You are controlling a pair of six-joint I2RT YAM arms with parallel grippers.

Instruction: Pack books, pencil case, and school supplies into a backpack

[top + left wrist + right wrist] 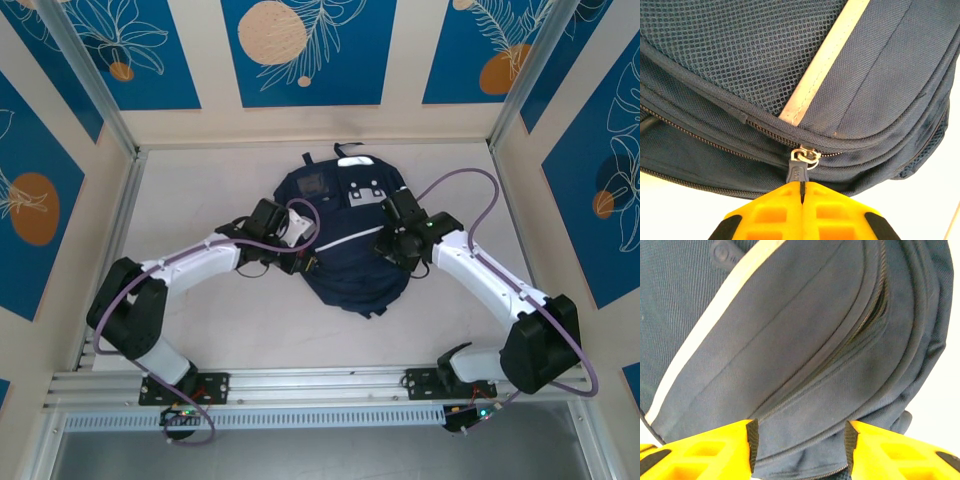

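Two left fingers [802, 192], yellow, are pressed tight together w/ 1 dark zipper pull [798, 171] nipped btwn the tips. 1 silver ring [809, 154] joins that pull to its slider, which sits on a zip line along a curved seam. Just above the slider, 1 white stripe [825, 55] runs up and to the right, w/ 1 mesh panel [740, 45] on its left side.

Two right fingers [751, 437] stand wide apart, nothing clamped. Navy fabric lies in the gap btwn them; I can't tell whether the pads touch it. Past them the same stripe crosses diagonally, and at upper right 1 slit [880, 305] btwn the seams gapes a little. What's inside is too dark to make out.

From above: 1 backpack [345, 265], navy, lies flat near the middle of the pale desk [230, 330], front face up, its carry loop toward the far wall. My 2 arms reach in from opposite sides, the left fingers at the bag's left edge and the right ones on its right side, approx level w/ the stripe. 2 purple cables, 1 per arm, loop over the wrists.
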